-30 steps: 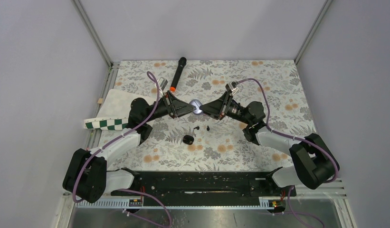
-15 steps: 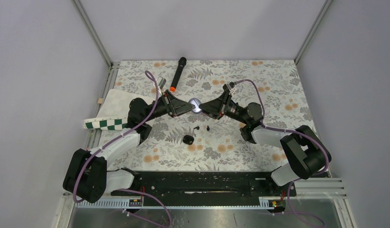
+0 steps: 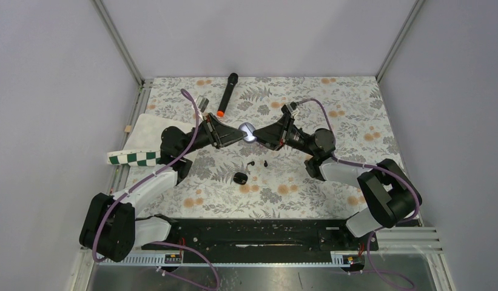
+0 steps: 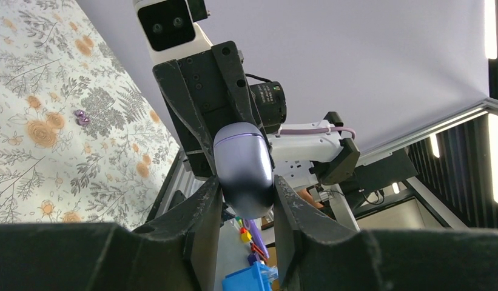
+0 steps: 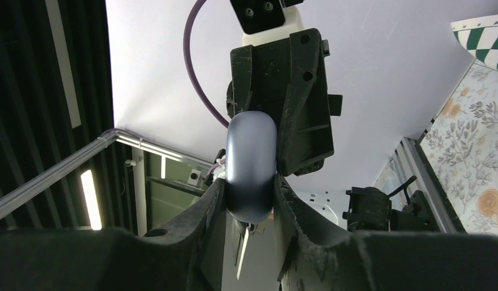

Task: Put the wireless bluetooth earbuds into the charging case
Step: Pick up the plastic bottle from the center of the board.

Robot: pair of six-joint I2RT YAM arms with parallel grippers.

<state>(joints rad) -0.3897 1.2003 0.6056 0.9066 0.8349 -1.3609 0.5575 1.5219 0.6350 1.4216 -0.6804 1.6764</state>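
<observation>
The charging case [image 3: 247, 132], a smooth silvery-lilac rounded pebble, hangs above the table's middle, held from both sides. My left gripper [image 3: 238, 134] is shut on its left end, and the case [image 4: 243, 160] fills the gap between its fingers in the left wrist view. My right gripper [image 3: 258, 134] is shut on its right end, and the case also shows in the right wrist view [image 5: 251, 151]. A seam runs round its lid, which looks closed. Two tiny black earbuds [image 3: 250, 163] [image 3: 264, 163] lie on the floral table nearer the arms, below the case.
A small black lump [image 3: 239, 177] lies just near of the earbuds. A black microphone with an orange ring [image 3: 227, 94] lies at the back. A white pad and a green-checked cloth [image 3: 137, 158] lie at the left edge. A tiny purple thing [image 4: 82, 116] lies on the table.
Both grippers, still shut on the case, have moved it slightly towards the back and left. The earbuds and the black lump have not moved.
</observation>
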